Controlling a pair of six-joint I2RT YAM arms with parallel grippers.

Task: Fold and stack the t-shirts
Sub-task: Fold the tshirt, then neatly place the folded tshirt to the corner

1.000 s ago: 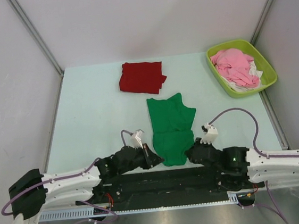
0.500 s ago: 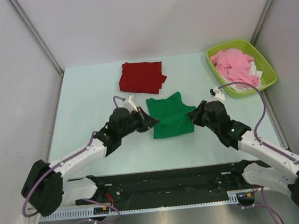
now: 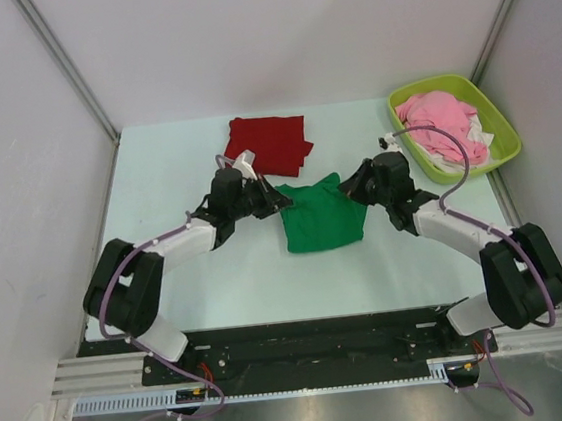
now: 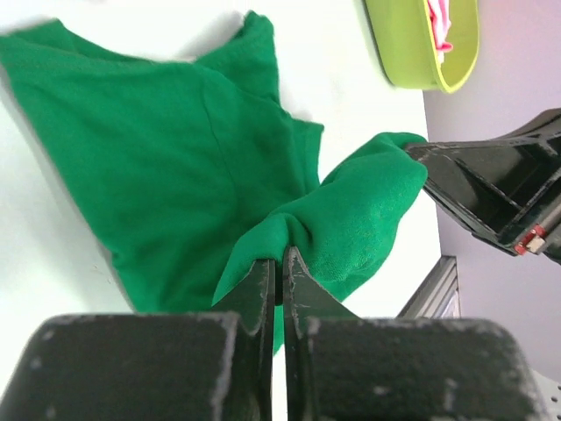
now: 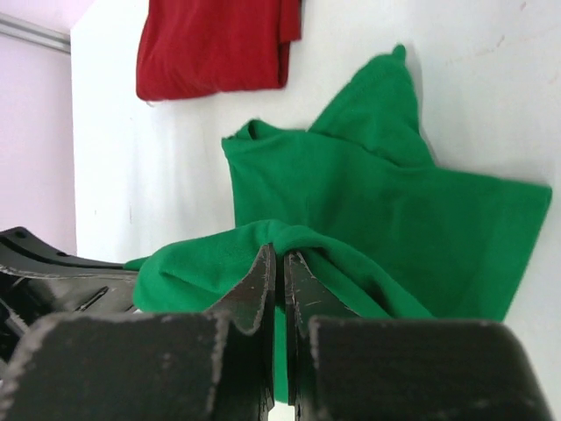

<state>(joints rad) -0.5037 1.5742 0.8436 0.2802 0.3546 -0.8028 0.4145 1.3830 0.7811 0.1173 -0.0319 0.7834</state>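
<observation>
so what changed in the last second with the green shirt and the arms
Both arms swept away from their bases across the table. The left gripper and right gripper, each shut on the near edge of the green t-shirt throughout, carried that edge over to the far end, folding the shirt in half. The red t-shirt and the green basket stayed put.

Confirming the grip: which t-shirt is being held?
The green t-shirt, pinched by the left gripper and right gripper; the dark red t-shirt lies folded, untouched.
</observation>
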